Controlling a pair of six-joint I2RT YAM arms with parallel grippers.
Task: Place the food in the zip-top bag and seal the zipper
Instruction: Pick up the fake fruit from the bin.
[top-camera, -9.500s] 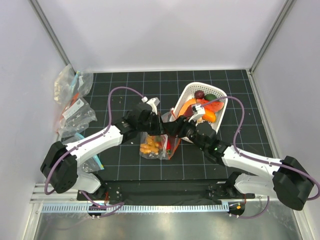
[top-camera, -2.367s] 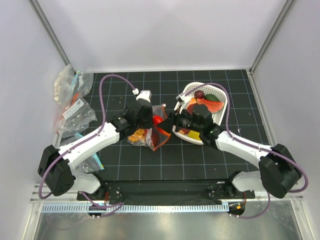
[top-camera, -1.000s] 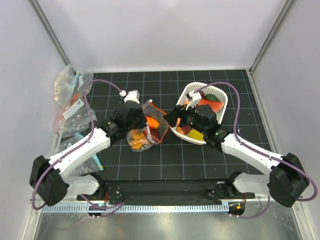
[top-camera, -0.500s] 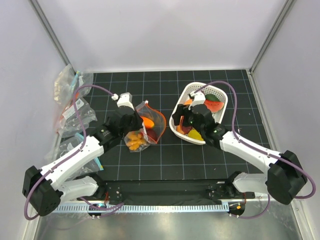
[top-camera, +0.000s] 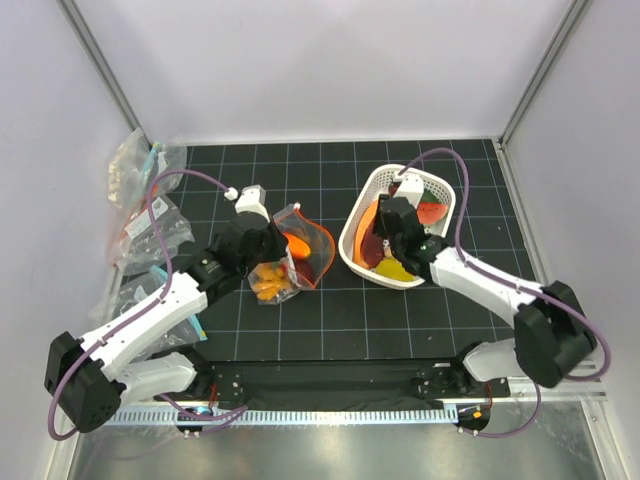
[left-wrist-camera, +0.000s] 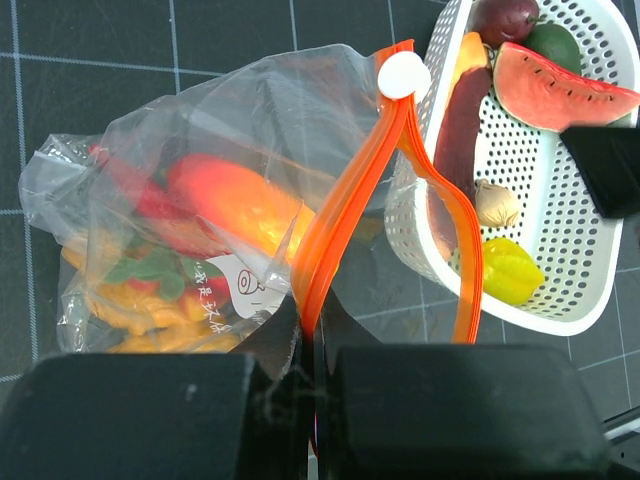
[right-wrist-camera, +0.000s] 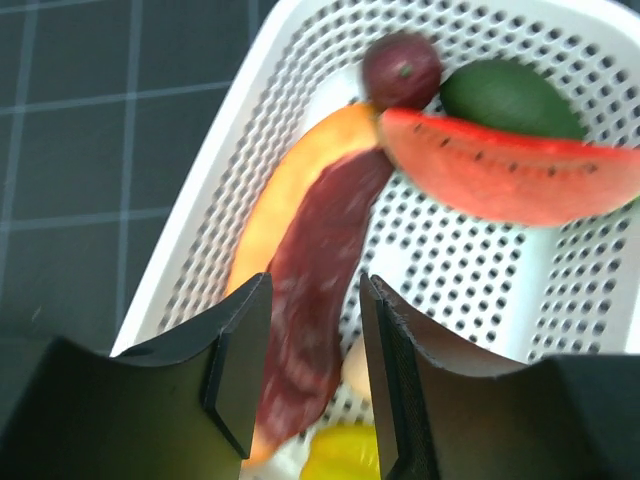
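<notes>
a: where are we seeing the zip-top bag (left-wrist-camera: 200, 150) against the left gripper (left-wrist-camera: 308, 338)?
b: in the left wrist view we are watching it spreading out from the fingertips toward 10 and 11 o'clock, lying on the black grid mat (left-wrist-camera: 100, 40). the left gripper's jaws are pressing together on the zipper (left-wrist-camera: 335, 210), pinching the orange strip.
a: and the slider (left-wrist-camera: 403, 75)?
b: it is sitting at the far end of the strip, at about 1 o'clock from the fingertips, just beside the white basket (left-wrist-camera: 570, 240). the two halves of the strip are gaping apart, so the mouth is standing open.
a: what food are we finding inside?
b: an orange piece (left-wrist-camera: 235, 205), a red chili (left-wrist-camera: 150, 205) and yellow bits (left-wrist-camera: 130, 310) are lying in the pouch at 10 o'clock from the pinch.
a: what is the right gripper (right-wrist-camera: 315, 300) doing?
b: it is hovering over the basket with its jaws parted. a long dark red piece (right-wrist-camera: 340, 215) is lying in the gap, running away toward 12 o'clock. we cannot tell whether the fingers are touching it. a watermelon slice (right-wrist-camera: 500, 165) is resting at 1 o'clock, with a green piece (right-wrist-camera: 510, 97) and a dark purple ball (right-wrist-camera: 400, 68) beyond it.
a: and from above?
b: we are seeing the bag lying at 9 o'clock from the basket, just beside it.
</notes>
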